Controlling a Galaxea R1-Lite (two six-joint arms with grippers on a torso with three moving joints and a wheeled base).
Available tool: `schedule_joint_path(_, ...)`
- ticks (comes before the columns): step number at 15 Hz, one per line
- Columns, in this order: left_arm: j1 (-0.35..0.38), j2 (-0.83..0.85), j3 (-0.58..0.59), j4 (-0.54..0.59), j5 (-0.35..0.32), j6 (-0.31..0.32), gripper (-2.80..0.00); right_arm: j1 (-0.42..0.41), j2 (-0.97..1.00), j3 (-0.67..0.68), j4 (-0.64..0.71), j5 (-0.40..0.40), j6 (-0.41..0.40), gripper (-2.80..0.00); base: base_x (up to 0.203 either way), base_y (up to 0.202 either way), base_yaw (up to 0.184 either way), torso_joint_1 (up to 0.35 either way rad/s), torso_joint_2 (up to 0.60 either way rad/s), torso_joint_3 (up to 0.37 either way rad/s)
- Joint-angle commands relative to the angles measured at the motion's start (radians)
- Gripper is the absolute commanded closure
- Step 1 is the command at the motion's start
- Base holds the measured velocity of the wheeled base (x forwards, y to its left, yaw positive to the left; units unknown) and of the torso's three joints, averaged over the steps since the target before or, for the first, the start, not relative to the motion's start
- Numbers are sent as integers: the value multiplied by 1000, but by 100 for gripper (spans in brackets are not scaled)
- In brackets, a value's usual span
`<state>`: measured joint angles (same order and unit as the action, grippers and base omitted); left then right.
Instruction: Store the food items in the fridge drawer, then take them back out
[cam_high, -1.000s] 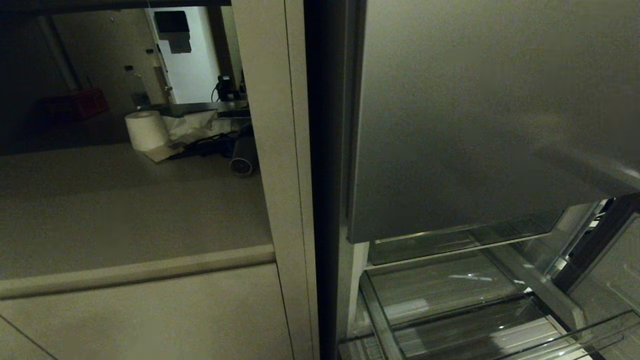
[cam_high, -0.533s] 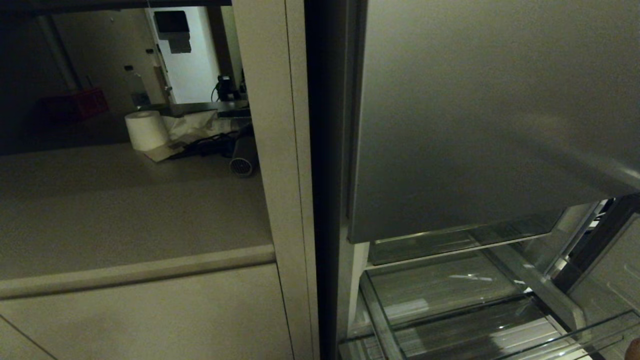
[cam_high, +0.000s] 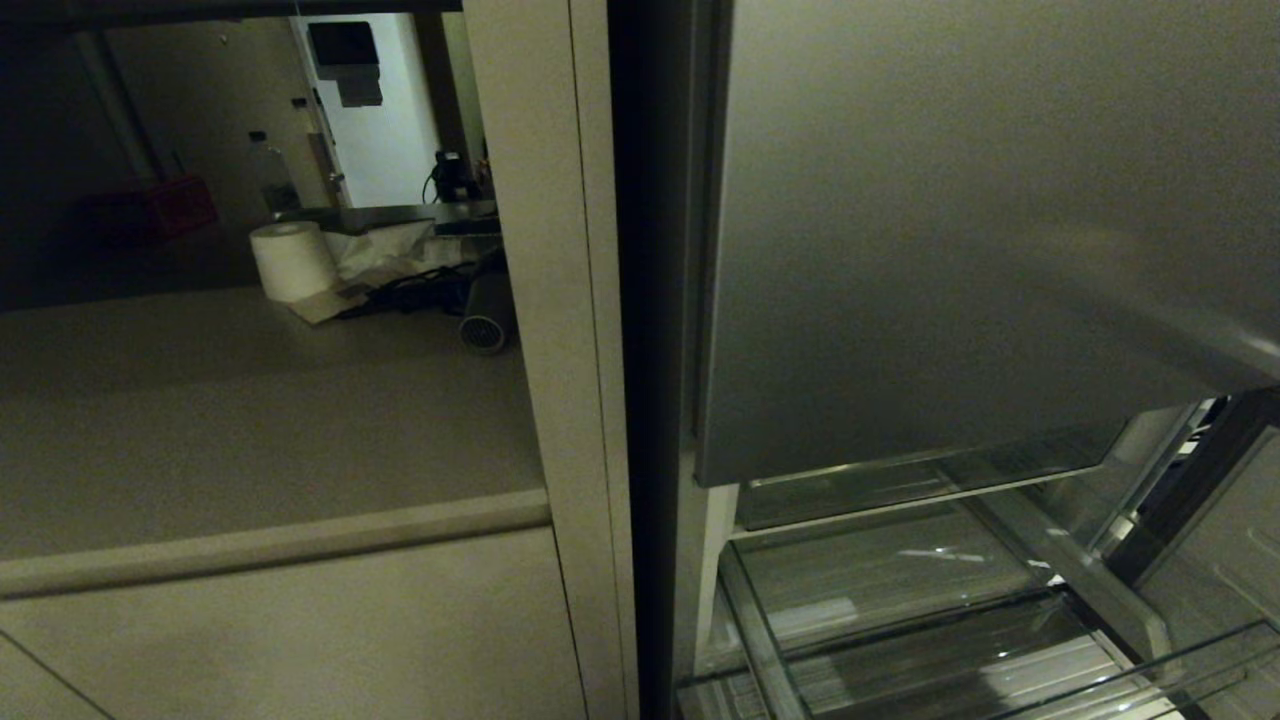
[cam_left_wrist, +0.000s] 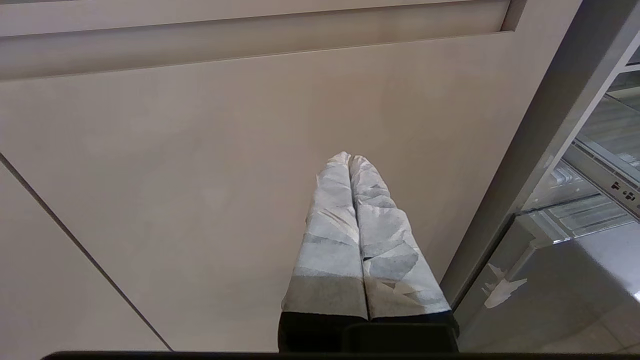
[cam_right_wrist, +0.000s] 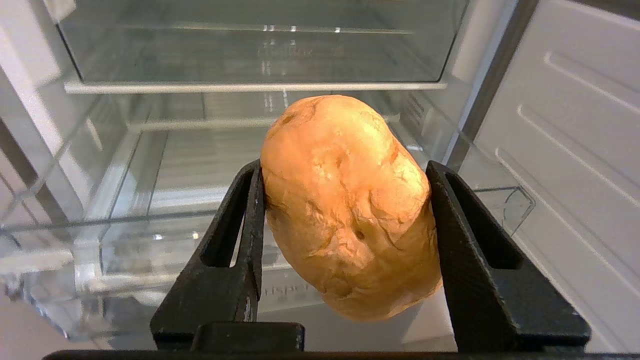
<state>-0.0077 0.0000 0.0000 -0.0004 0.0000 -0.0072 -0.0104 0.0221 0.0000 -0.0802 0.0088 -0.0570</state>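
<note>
The right gripper (cam_right_wrist: 345, 240) was clamped on the roll (cam_right_wrist: 347, 205), held before the open drawer (cam_right_wrist: 165, 220), whose clear front wall ran behind the roll. The left gripper (cam_left_wrist: 350, 160), fingers pressed together, hung parked by a cabinet (cam_left_wrist: 200, 175). The rounded roll could slip between the flat pads and drop outside the drawer.

The fridge drawer (cam_right_wrist: 150, 235) stands open, seemingly unobstructed beneath the grey door (cam_high: 950, 250).

Beige counter (cam_high: 250, 420) left of fridge. At far edge near right corner: paper roll (cam_high: 292, 260), crumpled wrap (cam_high: 385, 252), black cables (cam_high: 420, 292), dark cylinder (cam_high: 487, 312) lying sideways.
</note>
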Motion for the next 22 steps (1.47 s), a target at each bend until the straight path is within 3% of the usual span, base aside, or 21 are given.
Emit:
schedule_joint_path(1, 0, 0, 0, -1, 0, 0, 0, 3, -24, 31, -1, 0, 0, 0, 0, 0, 0, 0, 0, 0)
schedule_joint_path(10, 0, 0, 0, -1, 0, 0, 0, 3, -24, 31, 0, -1, -3, 0, -8, 0, 0, 1, 0, 0)
schedule_joint_path(22, 0, 0, 0, -1, 0, 0, 0, 3, -24, 31, -1, -1, 2, 0, -193, 0, 2, 3, 2, 2)
